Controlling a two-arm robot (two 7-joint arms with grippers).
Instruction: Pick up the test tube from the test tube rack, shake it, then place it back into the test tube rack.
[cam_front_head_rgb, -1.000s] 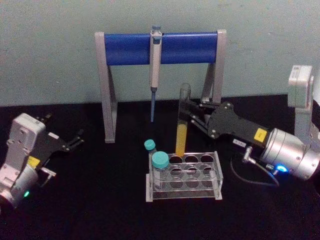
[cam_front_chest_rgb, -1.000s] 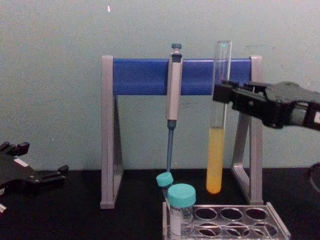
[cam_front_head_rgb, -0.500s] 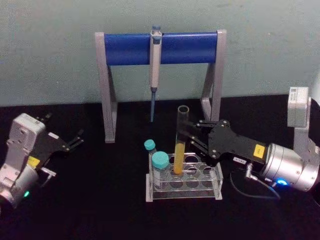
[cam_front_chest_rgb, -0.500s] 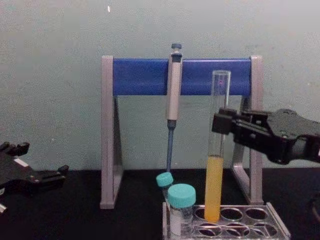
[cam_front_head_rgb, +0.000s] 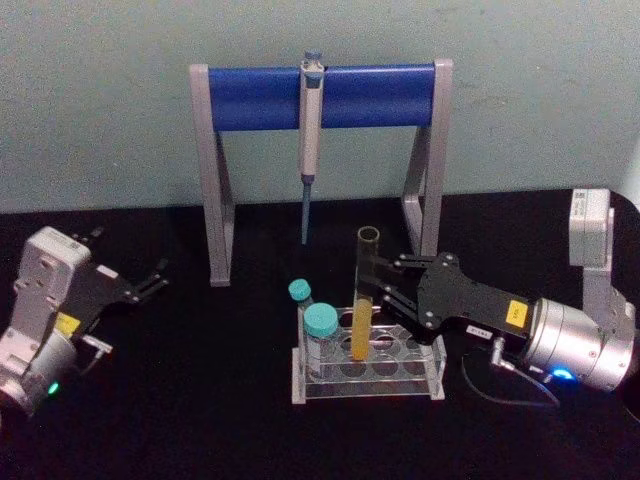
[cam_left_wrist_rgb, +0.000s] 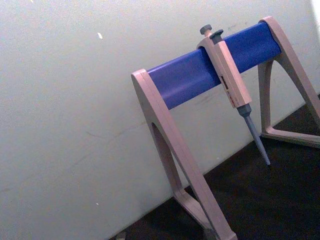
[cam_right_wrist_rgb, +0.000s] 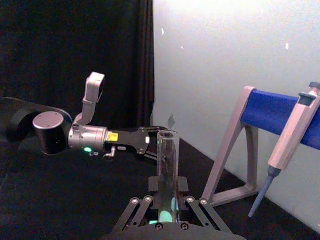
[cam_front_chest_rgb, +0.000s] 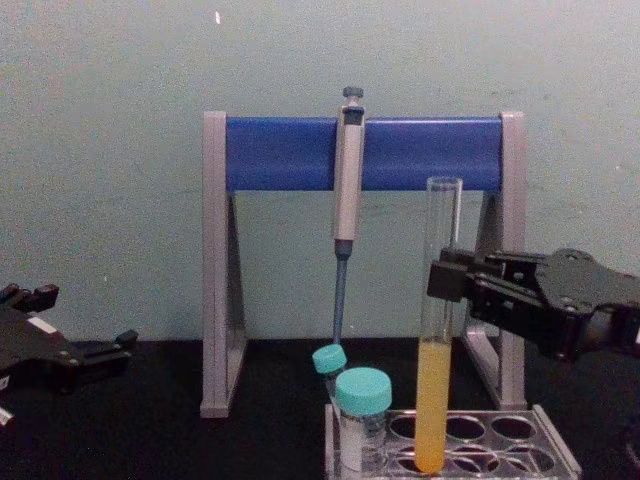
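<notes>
1. Now, the right gripper (cam_front_head_rgb: 374, 287) is reaching in from the lower right of the head view, and its jaws are closing flat on the tube (cam_front_head_rgb: 362, 300) at the bare glass above the yellow liquid.
2. The tube is standing nearly upright with its round bottom down inside a hole of the rack (cam_front_head_rgb: 400, 386), at the lower middle of the frame. In the chest view, the liquid end (cam_front_chest_rgb: 431, 420) is sitting below the rack's top rim (cam_front_chest_rgb: 490, 446).
3. That hole is lying just right of the two capped tubes (cam_front_head_rgb: 320, 322). I cannot tell which row it belongs to.
4. The left gripper (cam_front_head_rgb: 152, 282) is idling at the left edge of the head view, well apart from the rack, with its jaws standing apart and holding nothing.
5. I am judging the task to be near its end, since the tube is resting in the rack under a firm grip. The placing looks almost done.
6. Nothing in these views is showing whether the shake took place.
7. What is remaining, as I am reading it, is letting the tube settle fully, opening the jaws, and backing the right gripper clear without tipping the tube.
</notes>
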